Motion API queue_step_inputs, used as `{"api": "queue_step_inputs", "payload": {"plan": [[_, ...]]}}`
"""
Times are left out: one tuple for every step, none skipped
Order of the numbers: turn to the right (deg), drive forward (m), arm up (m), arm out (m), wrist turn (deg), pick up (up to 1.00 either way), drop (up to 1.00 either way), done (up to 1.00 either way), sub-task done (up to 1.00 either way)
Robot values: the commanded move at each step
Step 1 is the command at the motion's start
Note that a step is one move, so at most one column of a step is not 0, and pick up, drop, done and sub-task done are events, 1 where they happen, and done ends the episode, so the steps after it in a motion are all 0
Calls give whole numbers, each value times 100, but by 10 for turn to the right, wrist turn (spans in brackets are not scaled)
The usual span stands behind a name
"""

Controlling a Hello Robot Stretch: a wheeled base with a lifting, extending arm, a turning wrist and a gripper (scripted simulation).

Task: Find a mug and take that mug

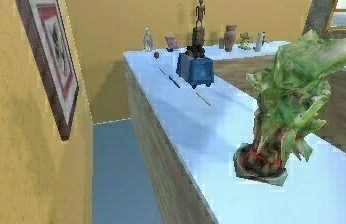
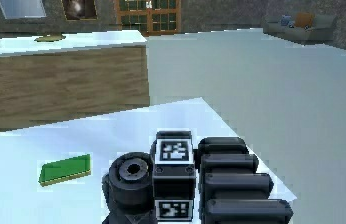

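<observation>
A small pink cup-like thing (image 1: 171, 42) stands at the far end of a long white counter (image 1: 211, 125); its shape is too small to tell for sure. In the arm side view the arm's dark segments (image 2: 231, 180) lie over a white countertop (image 2: 71, 140), with two white marker squares (image 2: 173, 150). Left of the squares sits the gripper (image 2: 129, 182), a dark round body. Its far end is not made out, so I cannot tell whether it holds anything. A flat green thing (image 2: 64, 168) lies on the countertop left of the gripper.
A potted plant (image 1: 286, 110) stands on the near counter, with a blue box (image 1: 195, 68), a dark statue (image 1: 199, 25), a brown vase (image 1: 229, 38) and a bottle (image 1: 147, 40) farther along. A framed picture (image 1: 51, 55) hangs on the yellow wall. A second counter (image 2: 61, 75) stands farther out.
</observation>
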Motion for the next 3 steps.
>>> {"api": "queue_step_inputs", "payload": {"plan": [[0, 0, 0, 0, 450, 0, 0, 0, 0], [0, 0, 0, 0, 450, 0, 0, 0, 0], [0, 0, 0, 0, 450, 0, 0, 0, 0]]}}
